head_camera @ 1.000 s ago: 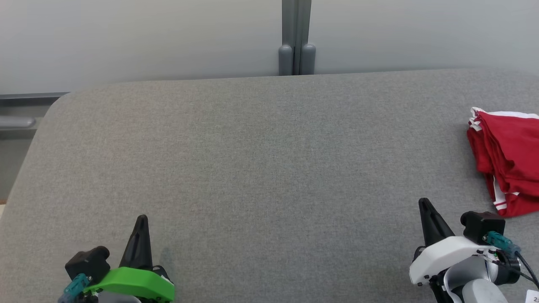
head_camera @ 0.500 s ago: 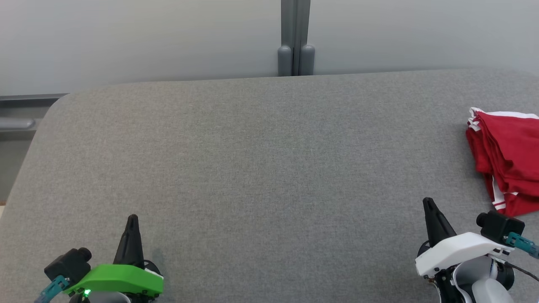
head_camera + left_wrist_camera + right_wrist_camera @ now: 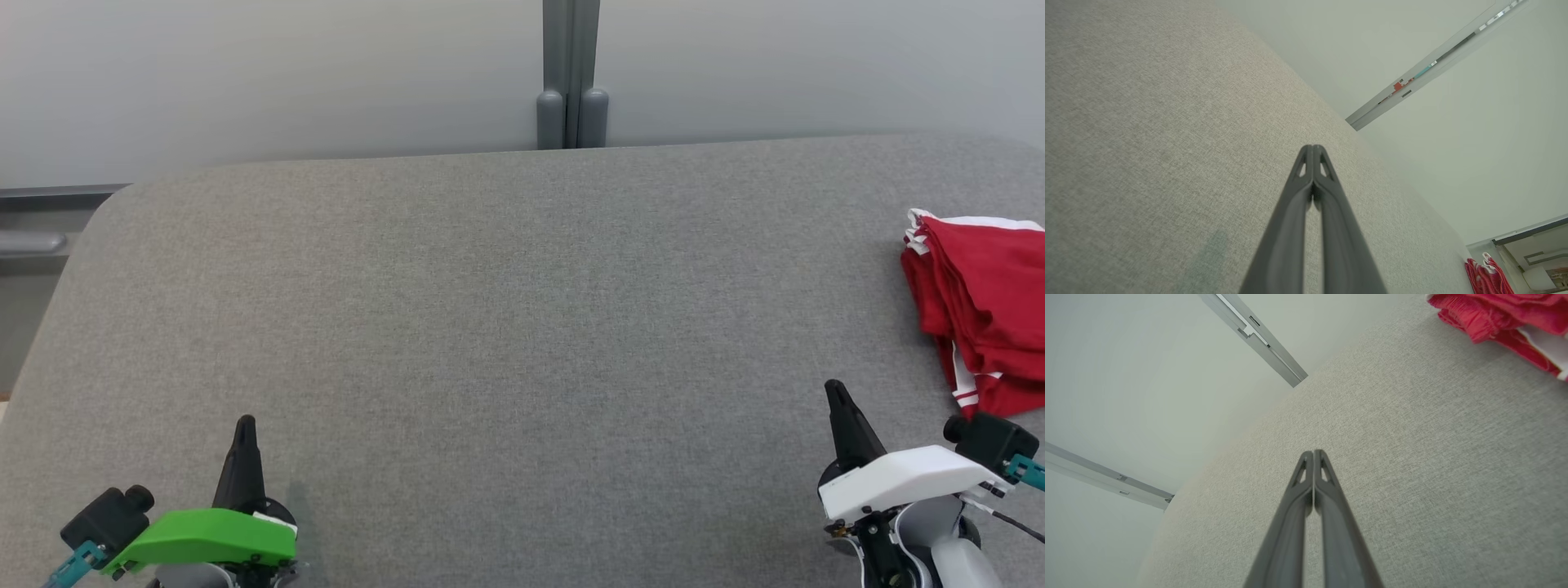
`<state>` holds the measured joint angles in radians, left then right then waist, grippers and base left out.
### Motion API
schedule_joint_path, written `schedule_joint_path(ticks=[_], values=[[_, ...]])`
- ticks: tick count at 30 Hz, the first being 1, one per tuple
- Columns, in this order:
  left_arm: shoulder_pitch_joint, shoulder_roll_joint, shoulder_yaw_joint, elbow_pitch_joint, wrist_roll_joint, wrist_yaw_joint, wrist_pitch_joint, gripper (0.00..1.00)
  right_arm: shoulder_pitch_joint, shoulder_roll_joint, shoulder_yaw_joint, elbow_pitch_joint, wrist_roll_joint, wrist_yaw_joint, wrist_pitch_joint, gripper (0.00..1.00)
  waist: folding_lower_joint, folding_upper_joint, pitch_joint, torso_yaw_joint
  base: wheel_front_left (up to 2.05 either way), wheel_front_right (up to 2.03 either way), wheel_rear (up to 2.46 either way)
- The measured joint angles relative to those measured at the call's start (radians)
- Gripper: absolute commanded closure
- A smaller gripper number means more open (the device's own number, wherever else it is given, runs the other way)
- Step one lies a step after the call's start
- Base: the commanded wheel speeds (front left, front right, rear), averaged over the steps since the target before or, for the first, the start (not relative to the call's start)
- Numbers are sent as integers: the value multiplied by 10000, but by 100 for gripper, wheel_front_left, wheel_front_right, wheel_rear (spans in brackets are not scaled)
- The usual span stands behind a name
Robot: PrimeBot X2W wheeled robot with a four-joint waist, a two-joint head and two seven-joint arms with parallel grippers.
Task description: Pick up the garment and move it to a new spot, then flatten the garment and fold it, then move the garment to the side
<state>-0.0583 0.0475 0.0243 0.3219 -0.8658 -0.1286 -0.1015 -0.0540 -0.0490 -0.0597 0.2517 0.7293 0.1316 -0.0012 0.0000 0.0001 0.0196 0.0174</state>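
Over the last second both my arms have drawn back toward the bottom corners of the head view. My left gripper has slid to the lower left and my right gripper a little to the lower right. Both have their fingers pressed together tip to tip and hold nothing. The red garment has not shifted. It lies in stacked folds at the frame's right edge, near my right gripper but apart from it. I judge the fold and the move aside done, and I am retreating to rest.
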Motion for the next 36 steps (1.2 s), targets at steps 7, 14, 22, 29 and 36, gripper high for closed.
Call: schedule_joint_path(ticks=[7, 14, 22, 29, 36], values=[[-52, 0, 84, -90, -788, 0, 226, 100, -75, 0, -65, -2, 959, 0, 102, 100, 0, 0, -12, -14, 0, 0, 0], [-99, 0, 165, -182, -1551, 0, 453, 100, -124, 0, -128, -6, 1875, -2, 236, 100, 0, 0, -26, -28, 0, 0, 0], [-134, 0, 293, -255, -2397, 0, 704, 100, -148, 0, -182, -10, 2834, -2, 366, 100, 0, 0, -40, -43, 0, 0, 0], [-149, 0, 372, -309, -3078, 0, 897, 100, -210, 0, -228, -13, 3639, -4, 460, 100, 0, 0, -54, -57, 0, 0, 0], [-221, 0, 433, -374, -3697, 0, 1076, 100, -245, 0, -267, -17, 4370, -10, 543, 100, 0, 0, -66, -70, 0, 0, 0]])
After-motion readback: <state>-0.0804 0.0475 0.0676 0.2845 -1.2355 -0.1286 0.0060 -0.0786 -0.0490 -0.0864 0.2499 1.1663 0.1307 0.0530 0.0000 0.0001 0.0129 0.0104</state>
